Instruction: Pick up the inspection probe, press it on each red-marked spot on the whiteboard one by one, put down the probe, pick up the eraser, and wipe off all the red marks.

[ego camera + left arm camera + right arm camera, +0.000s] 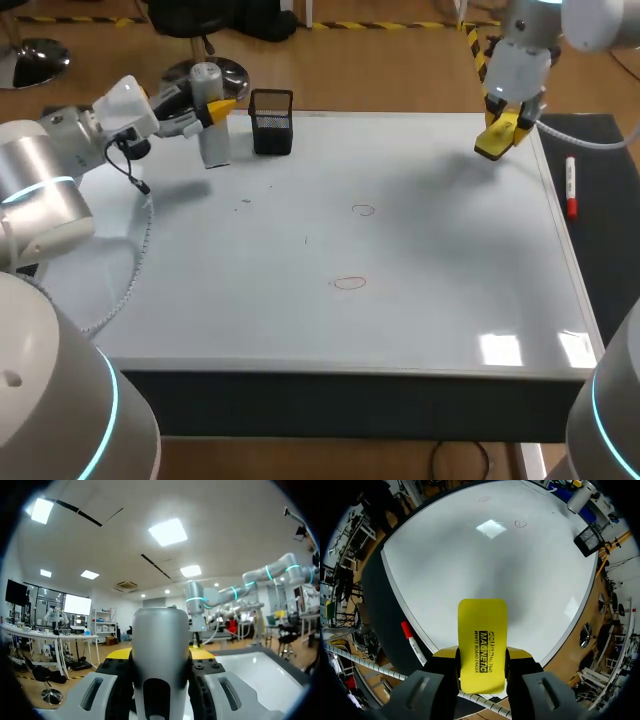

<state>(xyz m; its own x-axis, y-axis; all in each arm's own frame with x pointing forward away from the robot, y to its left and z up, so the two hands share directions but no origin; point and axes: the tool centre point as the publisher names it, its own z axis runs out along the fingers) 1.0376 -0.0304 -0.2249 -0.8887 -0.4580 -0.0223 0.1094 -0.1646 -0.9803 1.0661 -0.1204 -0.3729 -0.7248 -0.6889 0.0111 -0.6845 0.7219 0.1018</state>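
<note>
The inspection probe (213, 135), a grey upright cylinder, is at the whiteboard's (400, 320) far left edge, beside the holder. My left gripper (215, 108) is shut on its upper part. In the left wrist view the probe (160, 650) fills the space between the yellow tips. My right gripper (503, 128) hangs over the far right corner, shut on the yellow eraser (497, 140), which sticks out ahead of the fingers (482, 630). Two red marks (362, 210) (349, 283) lie near the board's middle; the right wrist view shows them far ahead (520, 524) (484, 499).
A black mesh holder (271, 122) stands at the far edge just right of the probe. A red-capped marker (571, 186) lies on the dark strip off the board's right edge, also visible beside my right gripper (412, 640).
</note>
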